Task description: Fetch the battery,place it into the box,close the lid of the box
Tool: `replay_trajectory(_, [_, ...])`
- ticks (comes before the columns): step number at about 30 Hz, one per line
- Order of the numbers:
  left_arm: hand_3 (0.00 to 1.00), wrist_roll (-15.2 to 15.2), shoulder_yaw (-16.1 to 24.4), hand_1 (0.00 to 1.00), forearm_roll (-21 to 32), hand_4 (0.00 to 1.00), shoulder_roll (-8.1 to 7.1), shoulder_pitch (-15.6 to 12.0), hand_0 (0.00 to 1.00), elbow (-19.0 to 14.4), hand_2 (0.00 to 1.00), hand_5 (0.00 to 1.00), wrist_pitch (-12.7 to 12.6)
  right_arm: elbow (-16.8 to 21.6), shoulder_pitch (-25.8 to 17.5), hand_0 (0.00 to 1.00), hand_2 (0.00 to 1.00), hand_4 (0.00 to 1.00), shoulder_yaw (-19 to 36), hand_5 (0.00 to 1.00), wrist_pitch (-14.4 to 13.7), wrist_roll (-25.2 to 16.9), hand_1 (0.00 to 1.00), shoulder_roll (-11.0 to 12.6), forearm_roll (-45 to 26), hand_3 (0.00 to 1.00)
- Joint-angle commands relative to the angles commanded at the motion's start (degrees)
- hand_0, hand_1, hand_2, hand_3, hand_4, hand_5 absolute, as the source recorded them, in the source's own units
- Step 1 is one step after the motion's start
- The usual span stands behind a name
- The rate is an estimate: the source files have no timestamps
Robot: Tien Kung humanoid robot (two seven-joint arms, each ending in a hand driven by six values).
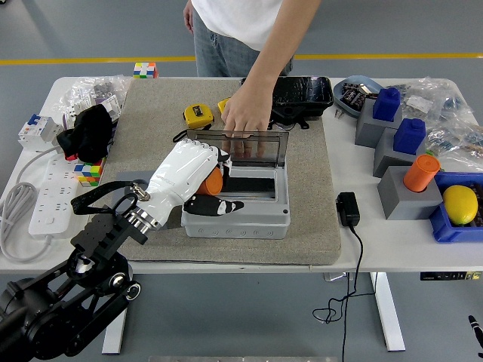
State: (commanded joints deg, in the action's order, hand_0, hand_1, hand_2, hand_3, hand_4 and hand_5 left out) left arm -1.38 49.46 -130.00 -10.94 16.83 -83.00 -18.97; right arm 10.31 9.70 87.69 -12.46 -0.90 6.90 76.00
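One hand working: left hand [198, 181] over left end of box [235, 211], fingers curled round orange battery [212, 181]. Person's hand [245, 115] props lid [249, 145] upright at far edge. Risk: battery snags box rim, or released lid drops on fingers. Box interior dark, seemingly empty.

Non-task items on my white surface [392, 245]:
- Grey felt mat [151, 143], centre.
- Yellow tape measure [195, 115] on the mat's far part.
- Black plastic tray [306, 93] at the mat's far right corner.
- Black power adapter [347, 209] with trailing cable, just right of the mat.
- Three grey blocks at right: two topped with blue pieces [387, 103], the nearest carrying an orange cylinder [420, 172].
- Blue tray [445, 226] holding a lemon [460, 204], far right.
- White power strip [47, 197], colourful cube [89, 171] and black cloth [92, 132], left.
- Second colourful cube [145, 70] at the far left edge.
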Motion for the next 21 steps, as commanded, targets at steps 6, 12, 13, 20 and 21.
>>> replay_trajectory(6, [0.023,-0.18,-3.96,0.002,0.0,0.998,1.54,2.12,0.017,1.56,0.002,0.002,-0.53,0.0,0.27,0.876,0.835,0.998,-0.04,0.998,-0.04,0.08,0.88,0.16,-0.05,0.868])
replay_trajectory(12, [0.021,-0.46,-7.46,0.002,0.0,0.998,3.37,4.52,0.017,3.37,0.002,0.002,-1.33,0.0,0.47,0.876,0.835,0.998,-0.1,0.998,-0.04,0.05,0.879,0.08,0.01,0.868])
replay_trajectory(13, [0.021,-0.51,-7.72,0.002,0.0,0.998,3.53,4.82,0.017,3.77,0.002,0.002,-1.48,0.0,0.48,0.876,0.835,0.998,-0.12,0.998,-0.03,0.05,0.879,0.08,0.02,0.868])
replay_trajectory(20, [0.018,-1.2,-9.33,0.002,0.29,0.998,5.59,8.1,0.02,8.86,0.002,0.002,-3.07,0.0,0.63,0.876,0.835,0.998,-0.05,0.998,-0.08,0.19,0.879,0.17,0.22,0.869])
replay_trajectory(21, [0.018,-1.25,-9.48,0.002,0.4,0.998,6.04,8.51,0.02,9.57,0.002,0.002,-3.18,0.0,0.67,0.876,0.835,0.998,-0.1,0.998,-0.08,0.21,0.879,0.18,0.23,0.869])
